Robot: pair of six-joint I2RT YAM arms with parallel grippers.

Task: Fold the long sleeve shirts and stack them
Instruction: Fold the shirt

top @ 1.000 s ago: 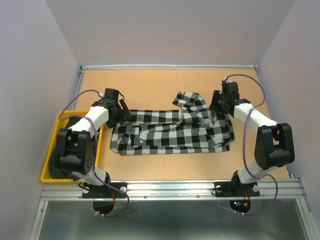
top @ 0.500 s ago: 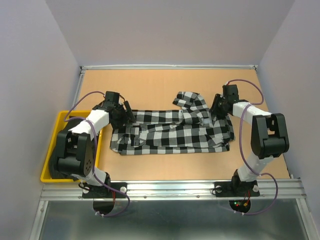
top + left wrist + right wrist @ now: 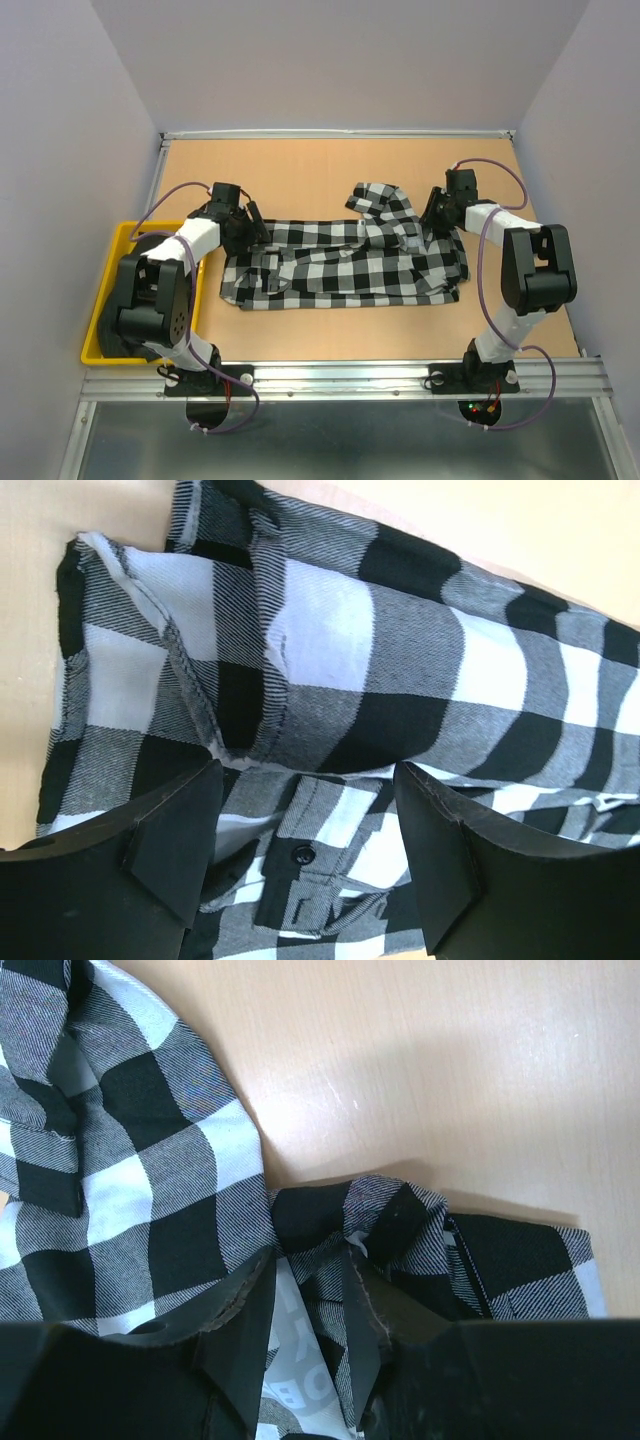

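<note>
One long sleeve shirt (image 3: 340,265), in large black-and-white check, lies spread lengthwise across the middle of the table. My left gripper (image 3: 252,222) is down at its left end. In the left wrist view this gripper (image 3: 310,820) stands open, its fingers (image 3: 170,850) either side of a buttoned cuff (image 3: 300,855) of the shirt (image 3: 340,630). My right gripper (image 3: 432,215) is down at the shirt's bunched right end. There the right gripper (image 3: 305,1300) is narrowly open around a fold of the shirt (image 3: 150,1160) with white lettering, not visibly pinched.
A yellow bin (image 3: 105,300) sits on the table at its left edge, mostly behind my left arm, with something dark inside. Bare wooden tabletop (image 3: 300,170) shows behind the shirt, and another strip (image 3: 340,335) in front of it. Grey walls close in on three sides.
My right arm's elbow has swung in and its gripper has settled onto the shirt's right end. My left gripper has edged right onto the left end. Both pairs of jaws have narrowed.
</note>
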